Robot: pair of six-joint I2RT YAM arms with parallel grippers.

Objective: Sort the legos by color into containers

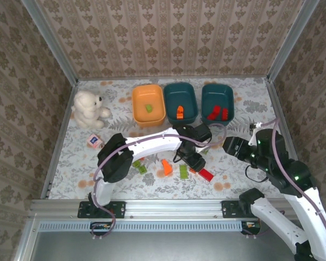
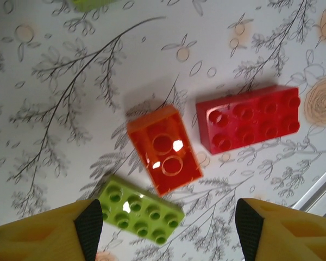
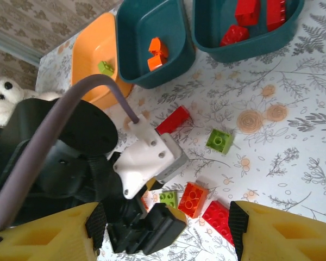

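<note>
Just ahead of the left gripper [image 2: 165, 239], whose fingers stand spread and empty, an orange lego [image 2: 164, 157] lies on the table [image 2: 70, 109], a lime lego [image 2: 138, 209] close at its near end and a red lego [image 2: 249, 117] just beside it. The right gripper [image 3: 165, 228] is likewise spread, holding nothing.

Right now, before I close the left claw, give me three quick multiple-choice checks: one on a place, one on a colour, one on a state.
1. The sorted red bricks lie in: A the orange tray; B the middle teal tray; C the right teal tray.
2. The brick under the left claw is: A orange; B blue; C white.
3. The left claw is: A shut on a brick; B open; C shut and empty.
Answers: C, the top view shows them there; A, the orange brick lies below and just ahead of its fingers; B, the fingers stand apart, holding nothing.
</note>
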